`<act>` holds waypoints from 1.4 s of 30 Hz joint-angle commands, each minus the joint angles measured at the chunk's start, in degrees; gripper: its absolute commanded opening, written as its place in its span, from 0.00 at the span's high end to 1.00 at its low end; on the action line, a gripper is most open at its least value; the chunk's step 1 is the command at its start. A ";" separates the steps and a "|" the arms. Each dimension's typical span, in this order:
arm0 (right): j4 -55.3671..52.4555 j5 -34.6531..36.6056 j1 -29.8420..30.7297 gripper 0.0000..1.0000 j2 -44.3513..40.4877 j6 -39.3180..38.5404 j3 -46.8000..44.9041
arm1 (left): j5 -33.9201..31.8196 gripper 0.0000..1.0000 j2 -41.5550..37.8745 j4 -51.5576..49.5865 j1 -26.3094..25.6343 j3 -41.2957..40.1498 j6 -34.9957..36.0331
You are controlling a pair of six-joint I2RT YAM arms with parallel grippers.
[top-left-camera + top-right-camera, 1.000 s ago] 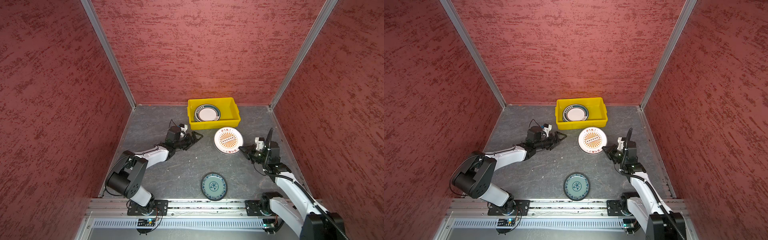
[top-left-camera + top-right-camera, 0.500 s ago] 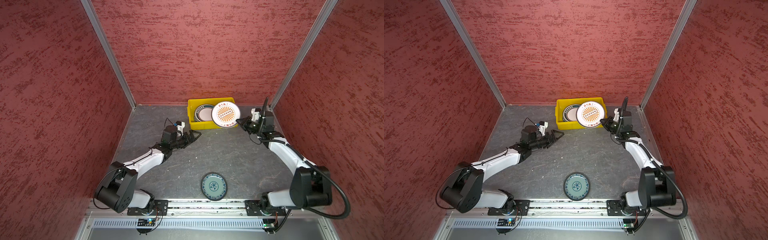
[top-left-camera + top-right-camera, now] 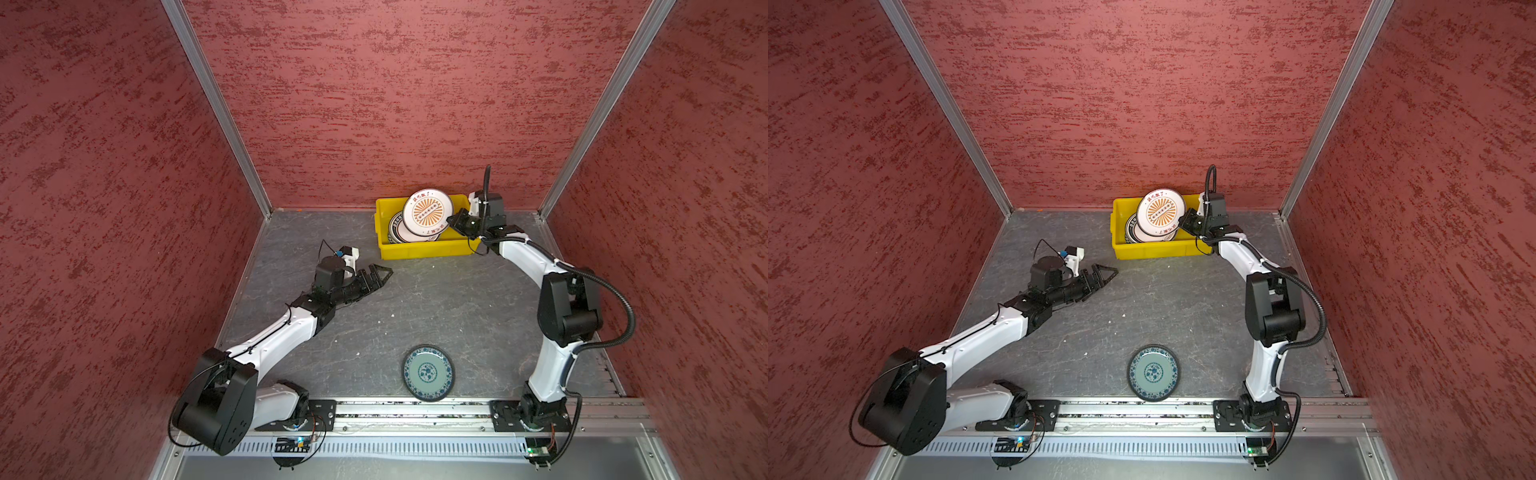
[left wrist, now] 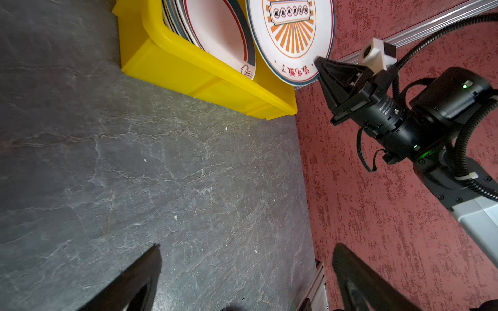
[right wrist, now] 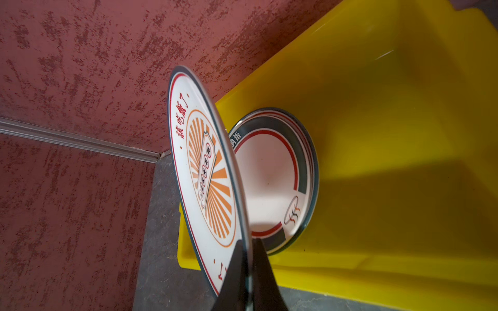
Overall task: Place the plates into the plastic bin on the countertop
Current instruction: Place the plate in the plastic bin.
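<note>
A red textured back wall [image 3: 395, 104] rises just beyond the right claw [image 3: 451, 219]. A matching left wall [image 3: 104, 208] stands well out to the left of the left claw [image 3: 383, 275], and a right wall [image 3: 685, 249] stands to the right of the right claw. An aluminium corner profile [image 3: 216, 108] climbs beyond and left of the left claw. A second profile [image 3: 598, 108] climbs near the right claw, to its right. Well back from both claws, on the camera's side, an aluminium rail [image 3: 415, 415] runs crosswise, with a slotted grey strip [image 3: 415, 448] just beside it. Two small circuit boards hang at that strip, one lit blue [image 3: 291, 444] and one lit green [image 3: 536, 452].
</note>
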 commanded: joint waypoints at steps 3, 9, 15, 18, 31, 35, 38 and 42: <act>-3.37 2.65 1.29 1.00 4.89 -2.60 8.67 | -0.41 0.01 -0.73 -1.21 0.63 0.24 1.76; -7.41 6.47 2.10 1.00 9.62 -4.94 14.84 | -0.89 0.01 -1.71 -1.96 0.55 -0.29 1.28; -10.03 7.14 2.52 1.00 14.07 -5.59 19.08 | -3.04 0.01 -3.92 -4.50 0.59 -0.54 2.40; -11.03 7.57 2.89 1.00 15.89 -5.92 20.86 | -3.48 0.01 -4.62 -5.49 0.59 -0.63 2.75; -18.51 10.22 5.18 0.57 18.35 -11.13 27.15 | -4.35 0.00 -5.23 -5.78 0.77 -1.42 2.84; -17.47 15.24 5.35 0.35 14.81 -13.32 24.73 | -4.89 0.00 -4.73 -5.97 0.76 -1.56 3.19; -17.21 15.92 5.30 0.27 12.91 -14.26 23.77 | -5.06 0.01 -4.64 -5.98 0.78 -1.88 3.18; -18.95 16.94 5.33 0.26 10.50 -14.97 22.61 | -5.11 0.01 -4.77 -5.96 0.64 -2.00 3.07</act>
